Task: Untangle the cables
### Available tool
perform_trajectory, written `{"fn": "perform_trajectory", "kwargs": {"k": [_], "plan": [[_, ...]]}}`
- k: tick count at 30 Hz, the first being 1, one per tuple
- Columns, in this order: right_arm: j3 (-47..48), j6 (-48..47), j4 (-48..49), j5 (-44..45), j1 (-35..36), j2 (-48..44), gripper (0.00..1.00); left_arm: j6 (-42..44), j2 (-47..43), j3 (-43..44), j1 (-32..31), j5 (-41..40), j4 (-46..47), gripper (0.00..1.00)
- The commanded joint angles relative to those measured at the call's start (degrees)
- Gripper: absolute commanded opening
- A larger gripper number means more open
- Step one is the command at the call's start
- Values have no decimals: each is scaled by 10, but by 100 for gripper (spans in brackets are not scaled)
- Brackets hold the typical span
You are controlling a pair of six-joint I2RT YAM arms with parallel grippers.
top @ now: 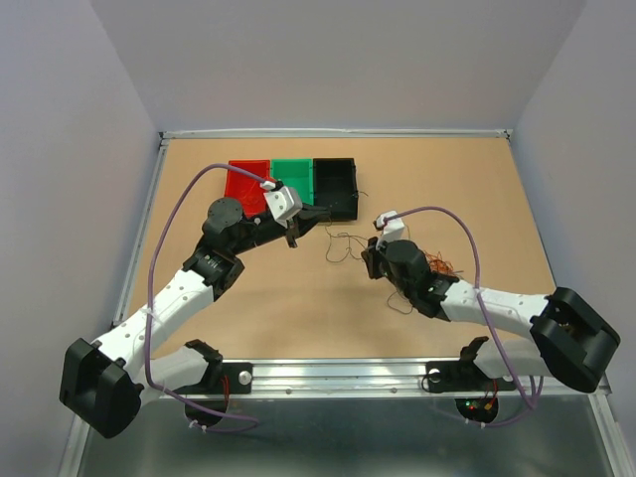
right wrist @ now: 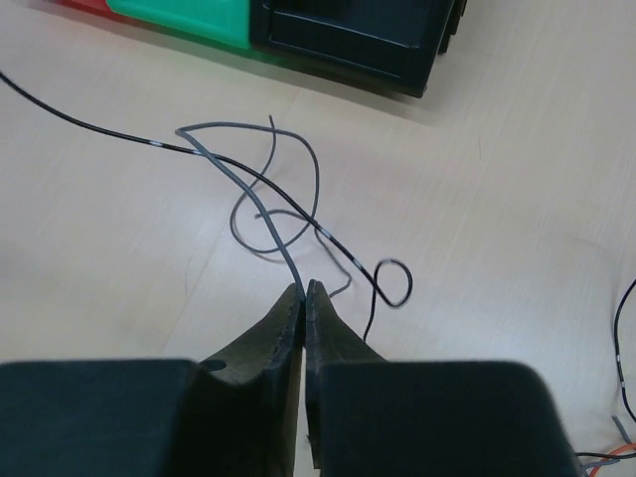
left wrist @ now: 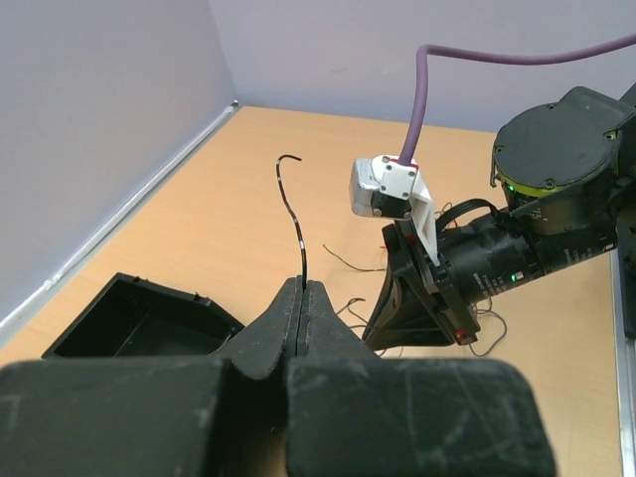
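The left pincer point(left wrist: 303, 290) is clamping fully shut on a thin black wire point(left wrist: 298, 234), which is rising straight out of its tips and curling over at the free end; holding it up off the counter point(left wrist: 229, 219) is probably meant to draw this strand clear of the others. Just below and to one side of it, the black bin point(left wrist: 129, 318) is sitting open. The right pincer point(right wrist: 303, 288) is likewise pinching closed, on the end of a grey wire point(right wrist: 248, 204) that is looping on the counter right ahead of its tips. A banded black wire point(right wrist: 89, 121) is crossing through those loops and ending in a small ring beside the tips, so the cables there are not yet separated. Moving the grey end seems to be meant to draw it loose while the other arm is keeping almost still. Whether both black strands are one wire, I cannot tell. Behind the right pincer, orange wires point(top: 442, 266) are lying beside its arm
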Motion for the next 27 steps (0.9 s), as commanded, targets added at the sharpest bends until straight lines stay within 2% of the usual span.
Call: {"fn": "perform_trajectory", "kwargs": {"k": [1, 4, 9, 12, 17, 20, 23, 27], "plan": [[15, -17, 60, -9, 3, -35, 1, 6, 0, 24, 0, -6, 22, 0], [-11, -17, 73, -29, 3, -71, 0, 15, 6, 25, 1, -13, 22, 0], [-64, -4, 95, -38, 3, -187, 1, 50, 35, 29, 1, -56, 20, 0], [-103, 4, 110, -12, 3, -248, 1, 59, 59, 33, 1, -52, 19, 0], [-161, 25, 116, 42, 2, -402, 1, 70, 117, 49, 1, -84, 12, 0], [-196, 28, 115, 71, 2, -485, 1, 72, 165, 75, 0, -104, -14, 0], [-224, 26, 114, 94, 3, -549, 1, 71, 230, 143, 1, -126, -73, 0], [-244, 23, 107, 116, 3, -604, 1, 70, 301, 202, 3, -131, -140, 0]]}}
